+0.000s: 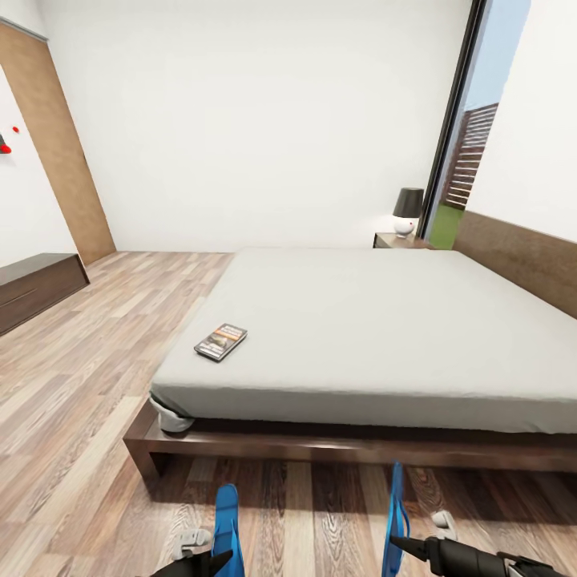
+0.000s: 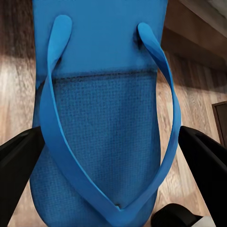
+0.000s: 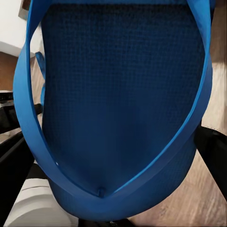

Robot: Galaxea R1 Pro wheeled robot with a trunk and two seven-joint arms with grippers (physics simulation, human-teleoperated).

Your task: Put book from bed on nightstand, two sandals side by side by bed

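I see my left gripper (image 2: 111, 161) closed on one blue sandal (image 2: 101, 118), and my right gripper (image 3: 111, 161) closed on the other sandal (image 3: 118, 109). Both hang over the wood floor (image 1: 72, 417) near the bed (image 1: 385, 336). The book (image 1: 220, 342) lies on the bed's near left corner. The nightstand (image 1: 398, 240) is far away.

Bright blue sandals (image 1: 227, 525) are showing a woven-looking grain; the light-grey bed (image 1: 385, 336) is bearing a dark, possibly orange-banded book (image 1: 220, 341).
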